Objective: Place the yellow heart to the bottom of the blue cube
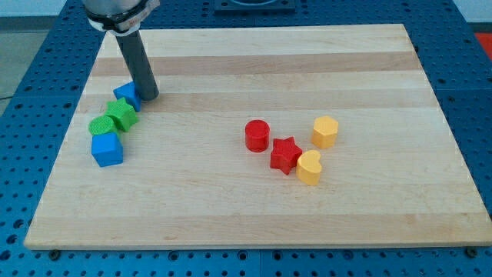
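The yellow heart (309, 167) lies right of the board's middle, touching the red star (284, 155). The blue cube (107, 149) sits far off at the view's left. My tip (148, 97) is at the upper left, just right of a small blue block (126, 94) whose shape I cannot make out. It stands up and to the right of the blue cube in the view and far from the yellow heart.
A green star (121, 114) and a green block (100, 126) lie between the small blue block and the blue cube. A red cylinder (257, 135) and a yellow hexagon-like block (325, 131) sit near the red star. The wooden board (254, 215) ends at blue pegboard.
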Robot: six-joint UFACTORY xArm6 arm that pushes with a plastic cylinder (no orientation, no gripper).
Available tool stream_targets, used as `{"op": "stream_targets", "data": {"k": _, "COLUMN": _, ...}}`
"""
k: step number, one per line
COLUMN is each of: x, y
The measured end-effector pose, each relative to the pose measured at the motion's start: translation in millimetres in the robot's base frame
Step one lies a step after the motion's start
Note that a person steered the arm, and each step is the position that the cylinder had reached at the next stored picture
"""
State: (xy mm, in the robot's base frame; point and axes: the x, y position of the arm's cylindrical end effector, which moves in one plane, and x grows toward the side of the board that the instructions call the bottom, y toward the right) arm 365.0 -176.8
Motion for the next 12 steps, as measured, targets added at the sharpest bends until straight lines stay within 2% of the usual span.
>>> {"op": "stream_targets", "data": {"k": 4, "x": -6, "y": 149}}
{"op": "stream_targets", "data": {"k": 6, "x": -7, "y": 163}}
{"op": "stream_targets", "data": {"k": 9, "x": -6, "y": 353}}
{"op": "stream_targets", "data": {"k": 10, "x": 38, "y": 414}}
{"op": "stream_targets", "data": {"k": 11, "x": 105, "y": 418}}
{"op": "stream_targets", "data": {"k": 12, "x": 145, "y": 416}}
